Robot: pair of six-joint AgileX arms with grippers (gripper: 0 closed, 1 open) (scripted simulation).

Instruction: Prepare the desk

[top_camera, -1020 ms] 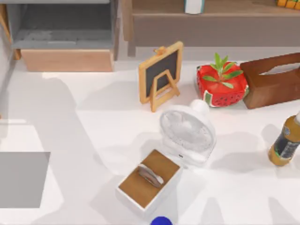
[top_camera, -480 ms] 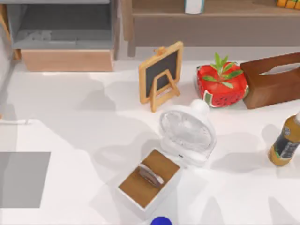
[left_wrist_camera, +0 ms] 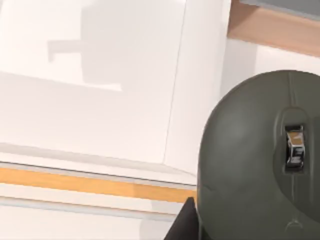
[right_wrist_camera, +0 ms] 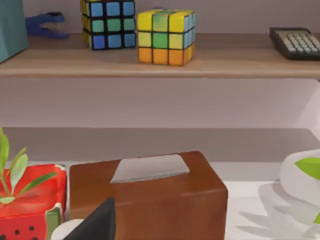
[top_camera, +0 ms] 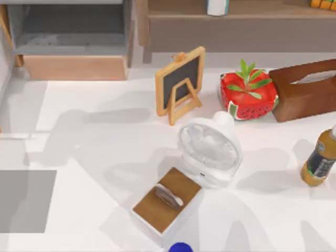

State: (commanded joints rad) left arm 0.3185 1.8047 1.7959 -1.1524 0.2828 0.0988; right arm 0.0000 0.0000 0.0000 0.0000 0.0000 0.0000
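Observation:
The desk (top_camera: 94,152) is a wide white tabletop with a flat grey mat (top_camera: 23,202) at its left edge. In the left wrist view a dark olive-grey computer mouse (left_wrist_camera: 255,150) hangs close to the camera above the desk's white surface (left_wrist_camera: 100,75). My left gripper (left_wrist_camera: 240,227) is shut on it, with one dark finger (left_wrist_camera: 181,225) against its side. My right gripper (right_wrist_camera: 100,222) is a dark tip low in the right wrist view, in front of the brown tissue box (right_wrist_camera: 150,195).
On the desk stand a small chalkboard easel (top_camera: 180,84), a white fan (top_camera: 210,147), a wood-topped white box (top_camera: 167,202), a red plant pot (top_camera: 248,95), a tissue box (top_camera: 307,92) and a bottle (top_camera: 320,157). A drawer box (top_camera: 73,47) and a shelf (top_camera: 236,23) line the back.
The arm's shadow on the left half of the desk has shifted and changed shape. None of the objects on the desk has moved.

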